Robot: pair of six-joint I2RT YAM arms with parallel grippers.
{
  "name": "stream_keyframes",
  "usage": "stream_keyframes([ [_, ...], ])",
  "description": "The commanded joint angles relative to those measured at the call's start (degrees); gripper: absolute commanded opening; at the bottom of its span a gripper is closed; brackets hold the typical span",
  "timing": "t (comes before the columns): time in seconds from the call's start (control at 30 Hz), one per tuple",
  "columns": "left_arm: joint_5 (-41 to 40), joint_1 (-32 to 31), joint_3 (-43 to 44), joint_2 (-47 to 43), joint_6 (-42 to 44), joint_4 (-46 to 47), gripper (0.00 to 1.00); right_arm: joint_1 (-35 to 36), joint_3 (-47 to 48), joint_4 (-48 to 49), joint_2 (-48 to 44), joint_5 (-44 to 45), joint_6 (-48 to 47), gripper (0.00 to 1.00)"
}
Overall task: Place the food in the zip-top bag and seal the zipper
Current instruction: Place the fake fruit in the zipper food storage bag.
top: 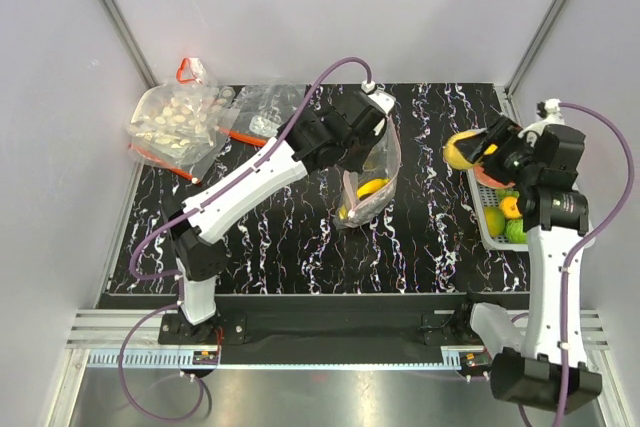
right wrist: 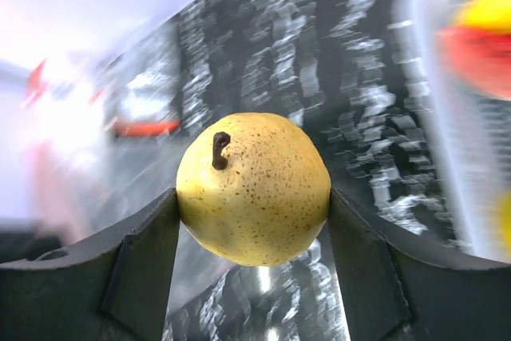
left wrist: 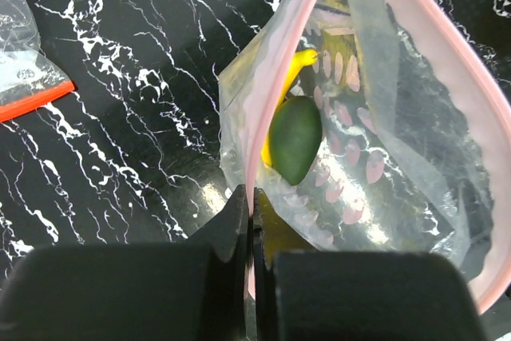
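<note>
The zip-top bag [top: 372, 179] hangs upright at the table's middle with its mouth open. My left gripper [top: 362, 147] is shut on its rim. In the left wrist view the gripper [left wrist: 251, 197] pinches the pale pink zipper strip [left wrist: 279, 77]. A green food piece [left wrist: 295, 140] and a yellow one [left wrist: 297, 65] lie inside. My right gripper [top: 472, 147] is shut on a yellow speckled pear [top: 456, 154], held above the table to the right of the bag. In the right wrist view the pear [right wrist: 254, 173] sits between both fingers [right wrist: 144, 253].
A white mesh basket [top: 478, 209] at the right edge holds orange [top: 510, 207], green [top: 516, 230] and red food. Two other clear bags [top: 180, 122] lie at the back left. One edge with an orange-red strip [left wrist: 36, 97] shows in the left wrist view.
</note>
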Motion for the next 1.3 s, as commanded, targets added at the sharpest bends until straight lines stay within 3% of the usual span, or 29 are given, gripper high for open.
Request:
stream_keyframes([
  [0.0, -1.00, -0.02, 2.63, -1.31, -0.13, -0.58, 0.00, 6.14, 3.45, 0.98, -3.08, -10.82, 1.33, 0.58],
  [0.17, 0.58, -0.02, 8.32, -1.05, -0.39, -4.25, 0.00, 16.32, 4.51, 2.56, -4.23, -11.87, 2.30, 0.58],
  [0.3, 1.29, -0.02, 13.52, 0.53, -0.57, -7.52, 0.00, 18.63, 5.56, 4.76, -3.87, -14.51, 3.96, 0.57],
  [0.73, -3.28, 2.87, 11.87, 0.19, 0.23, -8.31, 0.00, 25.49, 9.08, 11.17, -0.46, -16.54, 8.45, 0.54],
  [1.0, -2.31, 5.17, 4.83, -3.51, 0.05, -5.33, 0.00, 39.19, 10.13, 16.27, 9.65, -7.14, 7.49, 0.53],
  [1.27, 2.51, 6.66, 3.86, -5.61, -0.92, -4.80, 0.00, 42.02, 8.64, 17.68, 12.65, 3.85, 7.05, 0.53],
])
